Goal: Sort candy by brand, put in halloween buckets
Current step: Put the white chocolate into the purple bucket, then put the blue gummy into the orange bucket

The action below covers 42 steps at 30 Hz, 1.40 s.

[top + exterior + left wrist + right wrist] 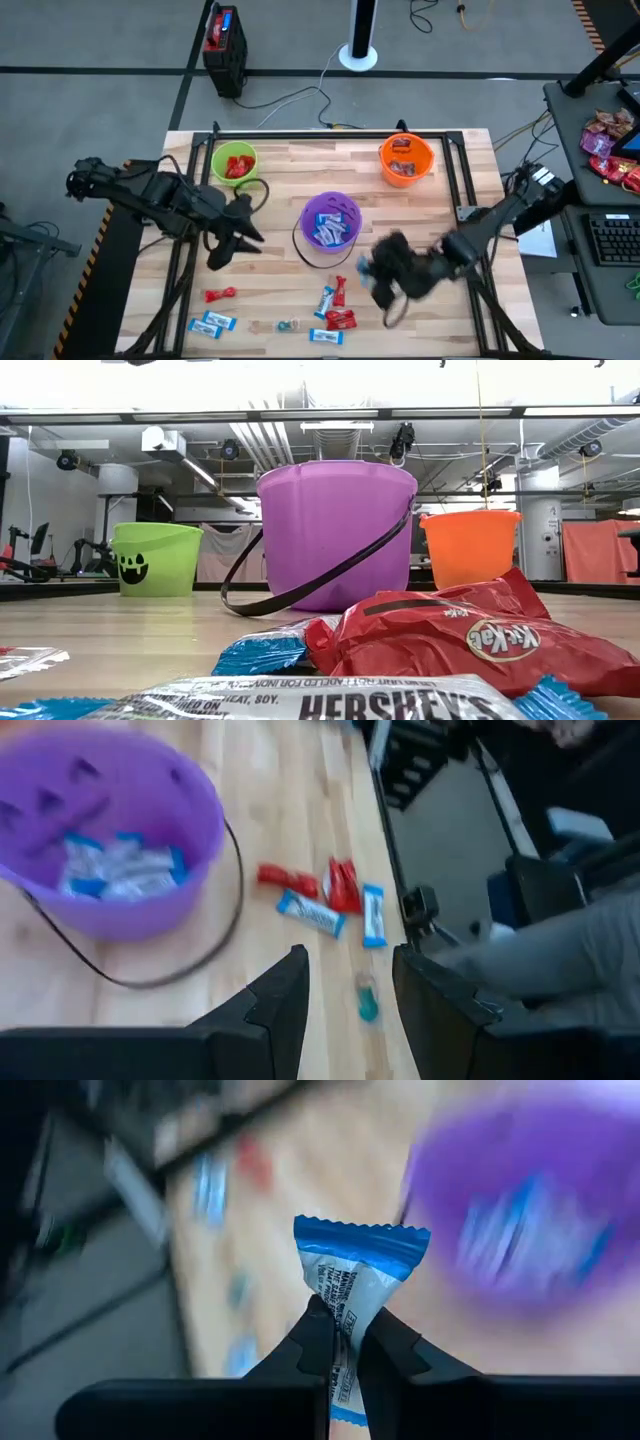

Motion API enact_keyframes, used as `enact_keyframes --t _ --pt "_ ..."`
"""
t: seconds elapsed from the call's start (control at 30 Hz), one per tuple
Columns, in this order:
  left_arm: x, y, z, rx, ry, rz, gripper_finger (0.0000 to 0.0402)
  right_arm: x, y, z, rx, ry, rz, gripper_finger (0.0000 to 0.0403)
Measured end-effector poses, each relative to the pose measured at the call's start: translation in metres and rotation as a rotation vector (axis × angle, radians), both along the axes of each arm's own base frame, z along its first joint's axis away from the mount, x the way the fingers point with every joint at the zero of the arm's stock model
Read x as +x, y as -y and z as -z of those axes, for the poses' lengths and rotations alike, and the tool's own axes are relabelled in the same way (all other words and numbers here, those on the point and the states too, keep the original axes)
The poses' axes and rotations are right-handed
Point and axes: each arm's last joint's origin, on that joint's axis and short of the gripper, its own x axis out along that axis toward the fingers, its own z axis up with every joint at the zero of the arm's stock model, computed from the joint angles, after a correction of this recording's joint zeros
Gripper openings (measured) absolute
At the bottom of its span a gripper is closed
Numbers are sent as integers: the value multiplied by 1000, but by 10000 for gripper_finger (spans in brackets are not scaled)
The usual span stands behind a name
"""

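Observation:
Three buckets stand on the wooden table: lime green [233, 160], purple [330, 222] and orange [405, 158], each with candy inside. Loose red and blue candy pieces [335, 305] lie near the table's front edge, and more of them [213, 322] at the front left. My right gripper [345, 1325], blurred in the high view [372, 272], hangs right of the purple bucket, shut on a blue and white candy [352, 1275]. My left gripper [350, 990] stands open above the table left of the purple bucket [110, 830], with nothing between its fingers. My right gripper pinches the blue and white candy across the wrapper's middle [342, 1342] between its two fingers. The crimped blue end [362, 1240] sticks out beyond the fingertips. The fingers come from the table's right, slanting down. The candy is lifted clear of the table.
The purple bucket's thin black handle [305, 252] lies on the table on its near side. In the low view a red Kit Kat [470, 640] and a Hershey's piece [330, 705] lie close up. A black frame [330, 133] runs along the table's far edge.

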Motion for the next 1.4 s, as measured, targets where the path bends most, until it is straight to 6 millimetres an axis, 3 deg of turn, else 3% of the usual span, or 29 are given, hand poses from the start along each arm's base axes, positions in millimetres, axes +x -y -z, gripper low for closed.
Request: enact_keyframes --t 0.17,0.37,0.57,0.7,0.97,1.17,1.4 --pt "0 10 20 -43 -79 20 130 37 51 -30 -268 89 76 20" --pt "6 38 33 -102 -157 56 130 60 102 -24 -307 9 66 42" --pt "27 70 54 -129 -210 -3 133 63 132 -8 -240 -114 16 99" --pt "39 85 75 -131 -305 -53 143 59 137 -10 -286 -141 -17 130" --pt "62 130 118 -115 -339 15 177 48 138 -18 -343 -160 -90 165" --pt "74 145 157 -92 -438 -30 207 46 137 -19 -344 -156 -132 179" --pt "86 158 195 -53 -478 -23 210 46 135 -16 -347 -168 -143 189"
